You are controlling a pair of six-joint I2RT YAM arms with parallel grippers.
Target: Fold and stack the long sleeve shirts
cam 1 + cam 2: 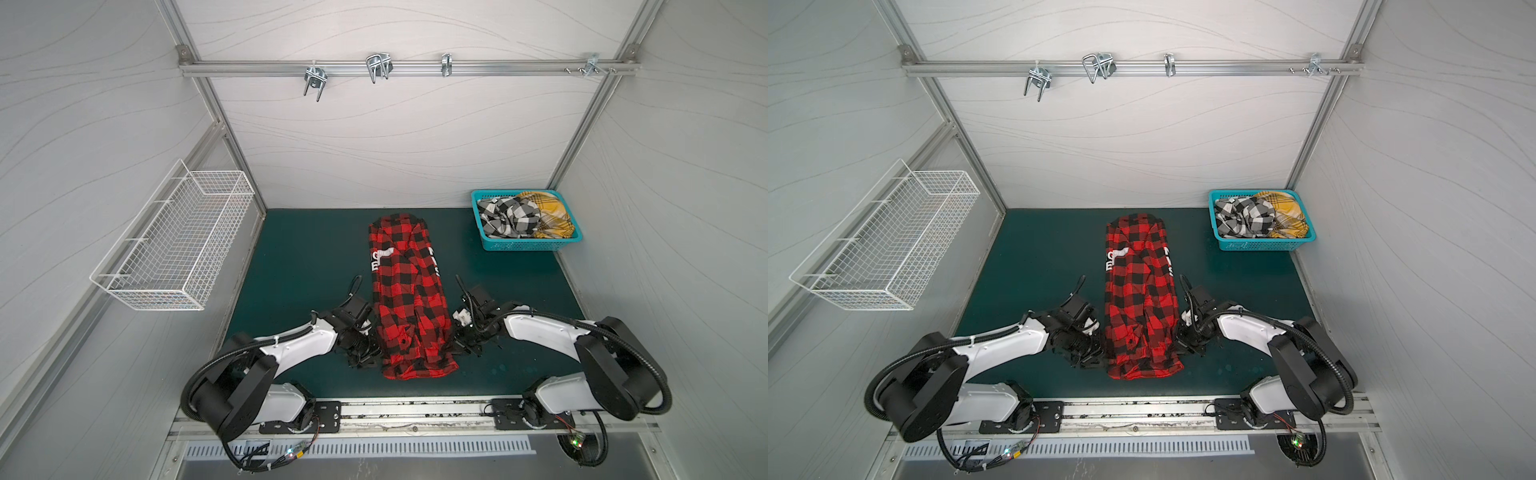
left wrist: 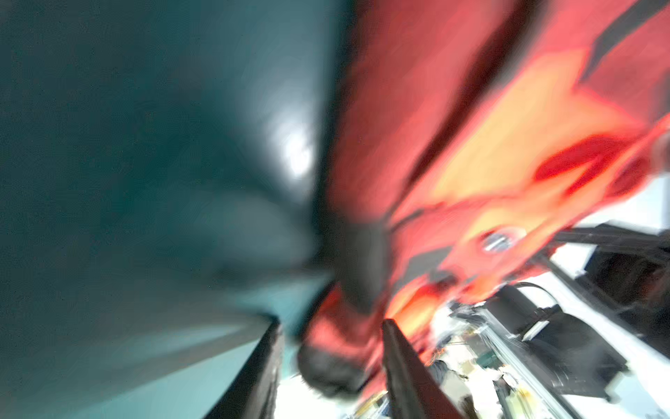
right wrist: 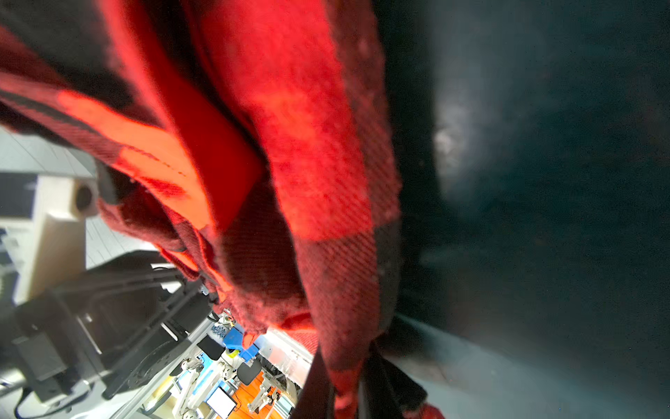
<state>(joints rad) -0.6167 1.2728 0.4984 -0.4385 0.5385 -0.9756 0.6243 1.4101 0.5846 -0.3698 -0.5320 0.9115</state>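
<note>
The red-and-black plaid shirt (image 1: 409, 299) (image 1: 1140, 299) lies as a long narrow strip on the green mat (image 1: 299, 266), with sleeves folded in and white letters showing. My left gripper (image 1: 368, 353) (image 2: 330, 326) is at its near left edge. The jaws stand apart with blurred red cloth (image 2: 337, 348) between them. My right gripper (image 1: 459, 336) (image 3: 344, 381) is at the near right edge, shut on a fold of the same shirt (image 3: 337, 275). A black-and-white check shirt (image 1: 509, 216) and a yellow plaid shirt (image 1: 548, 216) lie crumpled in the basket.
The turquoise plastic basket (image 1: 519, 245) stands at the back right corner of the mat. A white wire basket (image 1: 174, 245) hangs on the left wall. Metal hooks (image 1: 378, 68) hang from a rail on the back wall. Both arm bases sit on the front rail.
</note>
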